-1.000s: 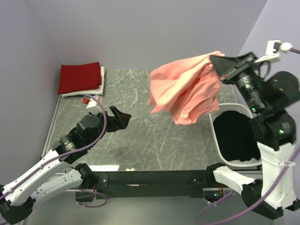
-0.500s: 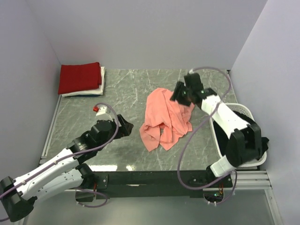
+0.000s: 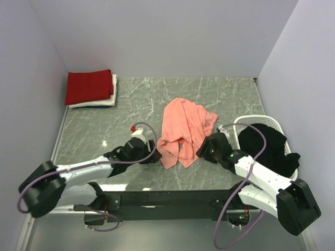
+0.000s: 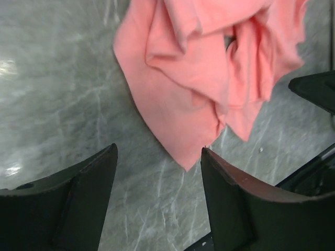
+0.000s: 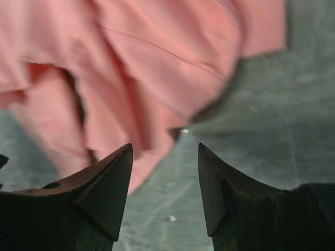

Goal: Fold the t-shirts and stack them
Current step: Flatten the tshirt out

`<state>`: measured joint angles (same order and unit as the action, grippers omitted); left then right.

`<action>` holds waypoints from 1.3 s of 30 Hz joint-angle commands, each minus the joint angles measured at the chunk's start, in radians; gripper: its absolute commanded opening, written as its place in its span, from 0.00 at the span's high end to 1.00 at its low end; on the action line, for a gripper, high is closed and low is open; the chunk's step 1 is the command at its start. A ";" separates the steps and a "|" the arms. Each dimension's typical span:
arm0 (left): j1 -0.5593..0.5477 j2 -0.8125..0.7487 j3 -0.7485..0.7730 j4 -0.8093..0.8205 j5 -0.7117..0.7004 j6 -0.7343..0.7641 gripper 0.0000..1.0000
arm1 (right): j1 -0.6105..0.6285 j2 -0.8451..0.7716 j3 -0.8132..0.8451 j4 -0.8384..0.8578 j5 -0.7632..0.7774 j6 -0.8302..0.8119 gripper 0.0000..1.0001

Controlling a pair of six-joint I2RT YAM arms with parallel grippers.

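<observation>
Reaching low, the left gripper point(image 4: 158, 151) and the right gripper point(image 5: 165, 148) are part open and holding nothing. The pink shirt point(image 3: 184, 125) is lying crumpled on the table point(image 3: 131, 104) between them, just ahead of their tips. I think the spreading-out step is starting. Next, each gripper needs to pinch an edge and pull it flat.

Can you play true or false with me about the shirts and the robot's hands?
1. The pink shirt lies crumpled on the table. True.
2. The red shirt is in the basket. False: it lies folded on a white shirt in the far left corner.
3. The basket is empty. False: a black shirt is in it.
4. The left gripper and the right gripper are both open, holding nothing. True.
</observation>
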<state>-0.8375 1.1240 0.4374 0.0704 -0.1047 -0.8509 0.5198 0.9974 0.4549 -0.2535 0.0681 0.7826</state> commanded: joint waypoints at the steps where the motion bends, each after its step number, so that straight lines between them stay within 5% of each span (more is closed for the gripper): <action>1: -0.031 0.098 0.056 0.138 0.040 0.036 0.30 | 0.009 -0.023 -0.056 0.128 0.064 0.092 0.41; 16: -0.143 0.316 0.196 0.036 -0.084 0.018 0.43 | 0.009 0.086 -0.062 0.214 0.125 0.121 0.46; 39: -0.333 0.486 0.374 -0.236 -0.315 0.024 0.43 | 0.008 0.127 -0.074 0.286 0.073 0.122 0.58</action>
<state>-1.1538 1.5723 0.7662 -0.1207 -0.3656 -0.8318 0.5213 1.1191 0.3592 -0.0067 0.1303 0.9005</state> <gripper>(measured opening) 0.578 0.428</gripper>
